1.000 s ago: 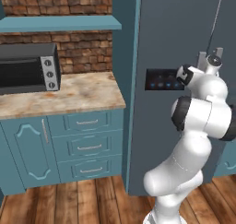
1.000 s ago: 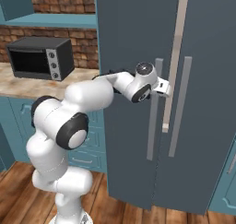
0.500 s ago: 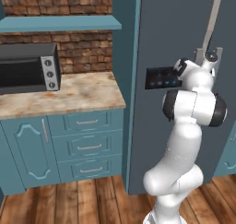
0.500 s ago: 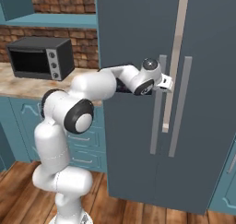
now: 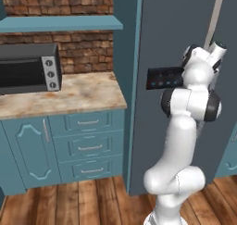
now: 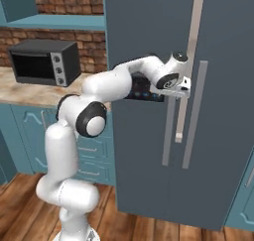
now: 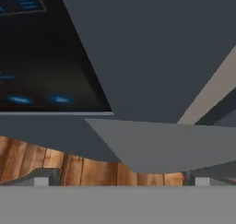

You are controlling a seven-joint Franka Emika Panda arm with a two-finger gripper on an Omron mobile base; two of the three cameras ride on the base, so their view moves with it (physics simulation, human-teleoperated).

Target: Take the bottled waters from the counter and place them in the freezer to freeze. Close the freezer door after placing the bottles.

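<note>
Counter [image 5: 69, 96]: left of the freezer [image 6: 149, 31], touching its side.
Toaster oven [image 5: 28, 69]: on the counter, at the back.
Drawers [image 5: 88, 145]: below the counter.
Control panel [image 5: 162, 78]: on the freezer door [image 5: 178, 34].
Handles [image 6: 191, 116]: right of the panel.

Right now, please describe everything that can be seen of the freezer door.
The freezer door is a tall, narrow, dark slate-blue panel that looks like smooth painted metal. It stands shut, upright, flush with the neighbouring door. A small black control panel with faint blue lights sits at mid height. A long grey vertical handle runs down its right edge. The open gripper hovers at the handle; whether it touches cannot be told. The counter lies beside its left.
</note>
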